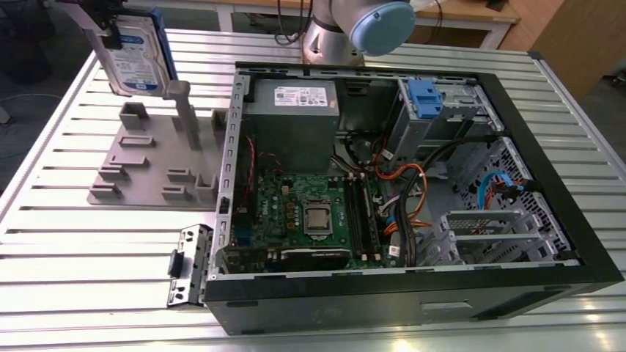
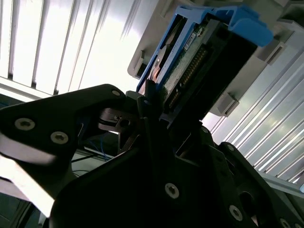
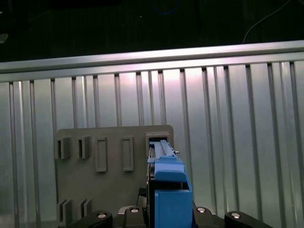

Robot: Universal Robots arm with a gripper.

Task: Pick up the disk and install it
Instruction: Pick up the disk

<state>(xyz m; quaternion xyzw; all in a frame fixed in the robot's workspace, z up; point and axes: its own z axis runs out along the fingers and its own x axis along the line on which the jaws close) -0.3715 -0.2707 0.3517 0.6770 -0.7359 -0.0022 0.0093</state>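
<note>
**A:** Your gripper (image 1: 116, 31) is clamped on the disk (image 1: 137, 62). You're holding it in the air, upright, at the exterior view's upper left.

**B:** Below it you'll see the grey holder plate (image 1: 137, 172), which lies on the slatted metal table (image 1: 59, 257). In the first wrist view, the disk's blue bracket (image 3: 168, 187) lines up with one of the plate's slots.

**A:** The open computer case (image 1: 562, 183) sits to the exterior view's right of that plate. Its drive cage (image 1: 445, 117) is in the far corner, well apart from your disk.
</note>
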